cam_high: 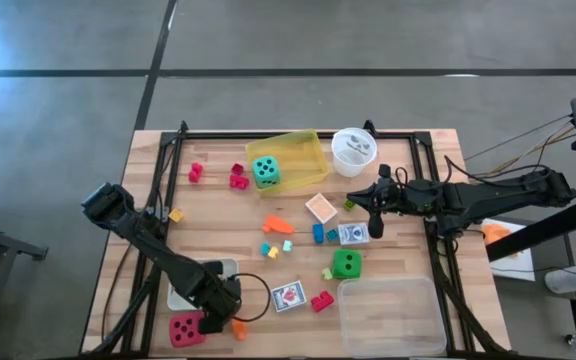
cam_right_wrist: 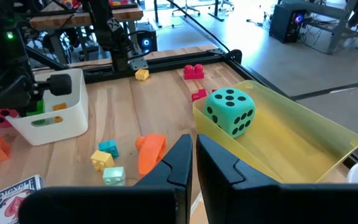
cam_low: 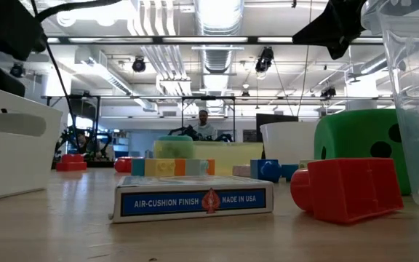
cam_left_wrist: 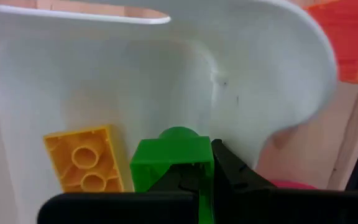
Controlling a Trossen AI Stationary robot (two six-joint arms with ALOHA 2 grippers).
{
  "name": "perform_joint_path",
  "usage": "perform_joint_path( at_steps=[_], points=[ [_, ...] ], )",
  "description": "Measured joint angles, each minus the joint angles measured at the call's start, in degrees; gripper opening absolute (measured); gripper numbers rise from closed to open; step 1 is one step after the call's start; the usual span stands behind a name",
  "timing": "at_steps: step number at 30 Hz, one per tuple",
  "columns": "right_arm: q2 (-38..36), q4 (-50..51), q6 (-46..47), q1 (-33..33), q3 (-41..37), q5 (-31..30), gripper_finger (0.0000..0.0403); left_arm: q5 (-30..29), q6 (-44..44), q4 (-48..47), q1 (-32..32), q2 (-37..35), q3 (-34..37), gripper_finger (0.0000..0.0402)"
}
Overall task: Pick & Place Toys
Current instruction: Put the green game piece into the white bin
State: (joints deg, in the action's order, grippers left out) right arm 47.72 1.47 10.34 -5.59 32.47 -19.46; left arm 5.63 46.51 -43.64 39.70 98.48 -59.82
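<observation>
My left gripper [cam_high: 220, 297] is shut on a green block [cam_left_wrist: 173, 158] over the white tray [cam_high: 190, 290] at the near left; it also shows in the right wrist view [cam_right_wrist: 37, 106]. A yellow block [cam_left_wrist: 87, 158] lies on the tray's floor. A red die [cam_high: 186, 328] and an orange block [cam_high: 238, 328] lie near the tray. My right gripper [cam_right_wrist: 193, 155] is shut and empty above the table's middle right [cam_high: 376, 218]. A teal die [cam_high: 265, 172] sits in the yellow tray [cam_high: 303, 150]. A green die [cam_high: 345, 264] and several small blocks lie mid-table. My left gripper pinches the green block's near end [cam_left_wrist: 194, 168] between its two fingers. The block's studded far end sticks out past the fingertips [cam_left_wrist: 229, 171], inside the white tray next to the yellow block. I cannot tell whether the block touches the tray's floor.
A clear tray [cam_high: 388, 315] stands at the near right, and a round white cup [cam_high: 353, 150] at the far right. Card packs [cam_high: 353, 234] lie at the near middle [cam_high: 288, 295] and by the right gripper. Red blocks [cam_high: 238, 178] lie at the far left.
</observation>
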Motion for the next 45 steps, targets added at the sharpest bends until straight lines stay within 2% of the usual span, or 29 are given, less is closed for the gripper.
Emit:
perform_joint_path(
  at_steps=[23, 28, 40, 45],
  points=[
    [0.0, 0.0, 0.0, 0.0, 0.0, 0.0, 0.002, 0.2, 0.2, 3.8, 0.0, 0.0, 2.1, 0.0003],
    [0.0, 0.0, 0.0, 0.0, 0.0, 0.0, 0.002, 3.0, 0.0, 3.5, 0.0, 0.0, 2.1, 0.0009],
    [0.0, 0.0, 0.1, 0.0, 0.0, 0.0, 0.002, 3.0, -0.2, 3.1, 0.0, 0.0, 2.1, 0.0138],
    [0.0, 0.0, 0.1, 0.0, 0.0, 0.0, 0.002, 3.0, -0.2, 3.0, 0.0, 0.0, 2.1, 0.0179]
  ],
)
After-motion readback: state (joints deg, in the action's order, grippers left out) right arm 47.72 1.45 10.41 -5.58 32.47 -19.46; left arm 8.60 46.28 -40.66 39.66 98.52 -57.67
